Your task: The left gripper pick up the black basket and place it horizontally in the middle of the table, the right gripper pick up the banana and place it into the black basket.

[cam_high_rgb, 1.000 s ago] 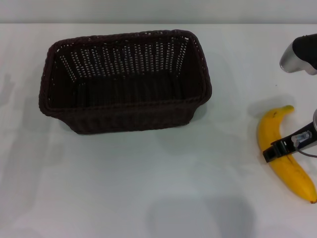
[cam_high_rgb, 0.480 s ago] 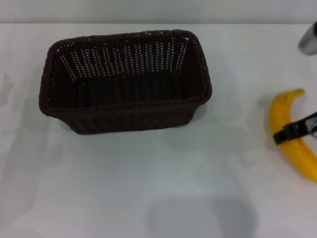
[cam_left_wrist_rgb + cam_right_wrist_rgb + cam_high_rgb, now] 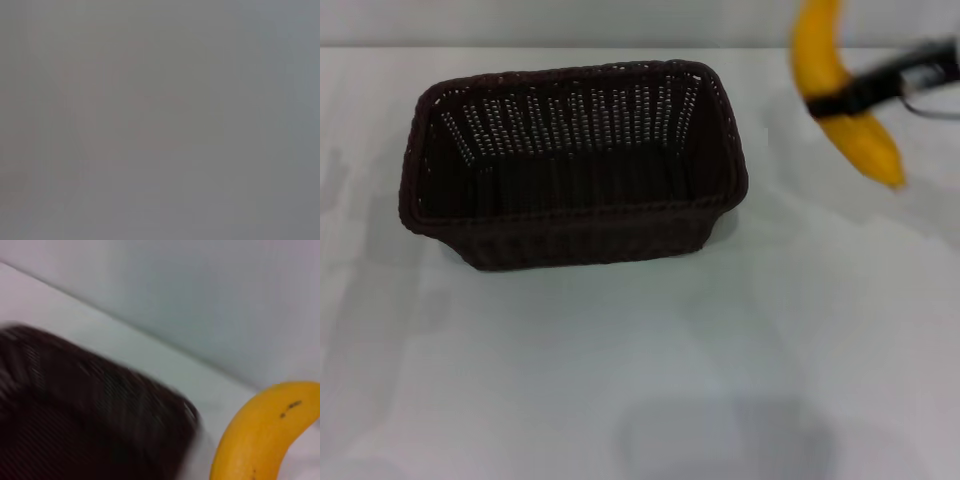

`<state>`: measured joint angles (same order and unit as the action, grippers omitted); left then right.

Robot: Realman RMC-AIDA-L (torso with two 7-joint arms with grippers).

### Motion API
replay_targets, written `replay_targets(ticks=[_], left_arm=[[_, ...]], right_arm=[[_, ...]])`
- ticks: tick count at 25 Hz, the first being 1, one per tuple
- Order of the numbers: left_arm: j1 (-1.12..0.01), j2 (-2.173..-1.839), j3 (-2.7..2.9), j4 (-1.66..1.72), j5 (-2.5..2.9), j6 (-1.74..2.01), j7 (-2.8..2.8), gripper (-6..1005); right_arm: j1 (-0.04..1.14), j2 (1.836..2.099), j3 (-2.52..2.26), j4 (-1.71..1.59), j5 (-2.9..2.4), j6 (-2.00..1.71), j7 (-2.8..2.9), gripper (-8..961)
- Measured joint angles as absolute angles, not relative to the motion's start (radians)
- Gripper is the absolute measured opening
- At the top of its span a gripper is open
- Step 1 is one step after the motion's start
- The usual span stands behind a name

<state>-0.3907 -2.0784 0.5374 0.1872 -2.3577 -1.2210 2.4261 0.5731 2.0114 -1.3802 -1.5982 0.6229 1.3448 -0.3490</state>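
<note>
Now that the right gripper (image 3: 835,103), clamped on the banana (image 3: 842,95), has lifted it off the table (image 3: 620,350), the basket (image 3: 570,160) at nine o'clock probably comes next.

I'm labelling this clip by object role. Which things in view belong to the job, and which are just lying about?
Part of the job:
- black basket, standing on the table
- banana, lifted clear of the table
- right gripper, shut on the banana

Just lying about:
- nothing visible; the left gripper is out of view
</note>
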Motion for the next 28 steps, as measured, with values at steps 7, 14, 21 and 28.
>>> replay_targets(ticks=[7,14,21,28], left_arm=[[-0.394,-2.08,0.538,0.187,-2.358,-1.221,2.423,888],[-0.409,-2.081,0.539,0.178,-2.353,-1.222,2.422,888],[-0.407,-2.08,0.54,0.178,-2.352,-1.224,2.427,888],[-0.406,-2.081,0.54,0.178,-2.356,-1.225,2.451,888]], right_arm=[[0.723,2.014,-1.47,-1.411,0.836,1.145,-0.702,474],[0.794,2.021,-1.565,-1.188,1.024,1.019,-1.027,474],[0.807,2.023,-1.607,-1.096,1.13,0.966,-1.141,565],[0.711,2.019,-1.514,-1.139,1.286,0.951,-1.207,752]])
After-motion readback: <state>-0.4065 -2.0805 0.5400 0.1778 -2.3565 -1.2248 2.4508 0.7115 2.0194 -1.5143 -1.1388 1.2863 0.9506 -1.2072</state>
